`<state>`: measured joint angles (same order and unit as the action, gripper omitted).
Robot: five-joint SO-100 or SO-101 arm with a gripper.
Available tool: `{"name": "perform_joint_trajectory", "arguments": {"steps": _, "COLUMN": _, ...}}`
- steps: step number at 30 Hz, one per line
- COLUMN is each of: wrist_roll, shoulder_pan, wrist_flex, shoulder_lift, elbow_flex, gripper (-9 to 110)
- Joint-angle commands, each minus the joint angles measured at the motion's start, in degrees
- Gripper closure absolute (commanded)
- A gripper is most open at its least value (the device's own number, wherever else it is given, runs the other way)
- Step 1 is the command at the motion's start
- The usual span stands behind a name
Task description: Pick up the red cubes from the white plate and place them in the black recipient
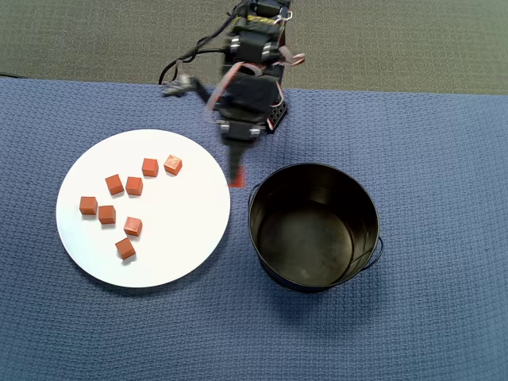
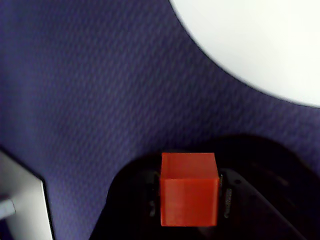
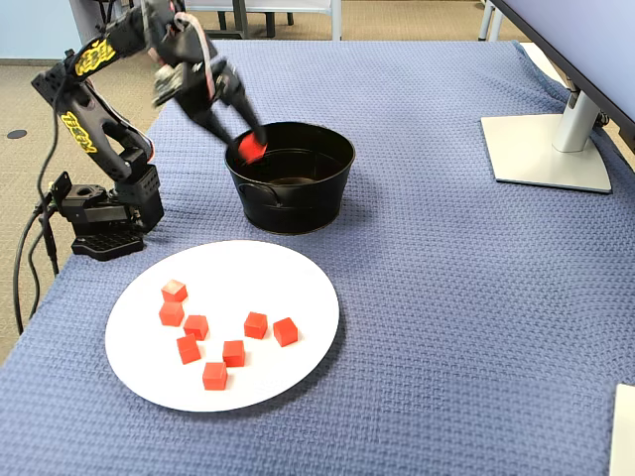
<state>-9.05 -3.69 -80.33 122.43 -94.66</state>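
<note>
Wrist view: I see one red cube point(image 2: 189, 190) filling the lower middle, pinched between the two dark fingers of the gripper point(image 2: 189, 200), with blue cloth point(image 2: 90, 90) below and a curved slice of the white plate point(image 2: 260, 45) at upper right. The bucket shows behind the cube.

Overhead view: I see only a sliver of that held cube point(image 1: 236, 182) at the gripper point(image 1: 236, 179) tip, over the strip of cloth between the plate rim and the black recipient point(image 1: 313, 278). Eight more red cubes point(image 1: 119, 202) lie loose on the left half of the white plate point(image 1: 186, 230); the bucket floor looks bare.

Fixed view: I get the height here. The held cube point(image 3: 249, 147) hangs in the air, level with the near-left rim of the black recipient point(image 3: 290, 208).

Gripper: closed narrowly on the one cube, a finger on each of two opposite faces.

Arm pose: I see the arm point(image 3: 99, 59) rising from its base point(image 3: 104, 223) at the table's left edge in the fixed view, elbow high, forearm sloping down towards the bucket. It is blurred in the overhead view.

Edges: plate and bucket sit just beside each other, apart. The wire handle point(image 1: 375, 252) lies down along the bucket's right side in the overhead view.

Open room: wide bare cloth lies right of the bucket; a monitor stand point(image 3: 546, 149) sits well apart at far right in the fixed view.
</note>
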Motion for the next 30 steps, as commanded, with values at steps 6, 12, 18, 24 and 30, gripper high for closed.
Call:
{"name": "perform_joint_trajectory", "arguments": {"steps": 6, "wrist_roll": 4.1, "shoulder_pan": 20.2, "wrist_flex": 1.3, "shoulder_lift": -14.1, "elbow_flex": 5.1, "gripper": 70}}
{"name": "perform_joint_trajectory", "arguments": {"steps": 12, "wrist_roll": -17.3, "shoulder_pan": -3.0, "wrist_flex": -2.5, "shoulder_lift": -2.9, "elbow_flex": -0.1, "gripper": 73}}
{"name": "perform_joint_trajectory", "arguments": {"steps": 18, "wrist_roll": -38.5, "shoulder_pan": -24.5, "wrist_flex": 3.4, "shoulder_lift": 1.5, "elbow_flex": -16.0, "gripper": 73}}
{"name": "perform_joint_trajectory", "arguments": {"steps": 24, "wrist_roll": -47.4, "shoulder_pan": -35.2, "wrist_flex": 13.0, "shoulder_lift": -6.6, "elbow_flex": -23.9, "gripper": 74}}
{"name": "perform_joint_trajectory", "arguments": {"steps": 30, "wrist_roll": -38.5, "shoulder_pan": -39.7, "wrist_flex": 13.4, "shoulder_lift": -16.8, "elbow_flex": -20.8, "gripper": 76}}
